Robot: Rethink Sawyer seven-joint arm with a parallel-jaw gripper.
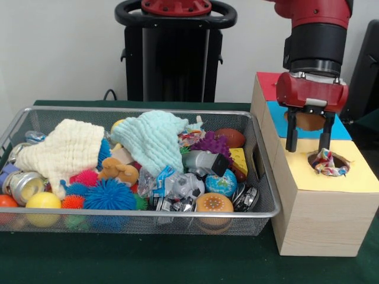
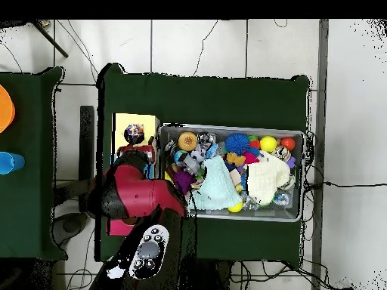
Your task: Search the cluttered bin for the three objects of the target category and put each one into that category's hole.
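The silver wire mesh bin [image 1: 142,214] is full of clutter; it also shows in the overhead view [image 2: 299,137]. A confetti patchwork piece [image 1: 327,162] sits crumpled in the round hole [image 1: 340,157] in the yellow top of the pale wooden box [image 1: 349,177], partly sticking out. My gripper [image 1: 308,141] hangs just above the hole, open, its fingers apart and clear of the piece. In the overhead view the hole [image 2: 134,134] shows the piece, and my gripper shows at the hole's edge. Another multicolour scrap [image 1: 190,138] peeks out beside the mint cloth. A third is hidden.
A cream cloth [image 1: 68,148] and a mint cloth [image 1: 151,139] lie on top of the clutter, with blue [image 1: 109,195] and purple [image 1: 210,144] spiky balls, a brown football [image 1: 230,137], a globe ball [image 1: 222,183] and cans. Blue-topped [image 1: 277,118] and red-topped [image 1: 267,86] boxes stand behind the yellow one.
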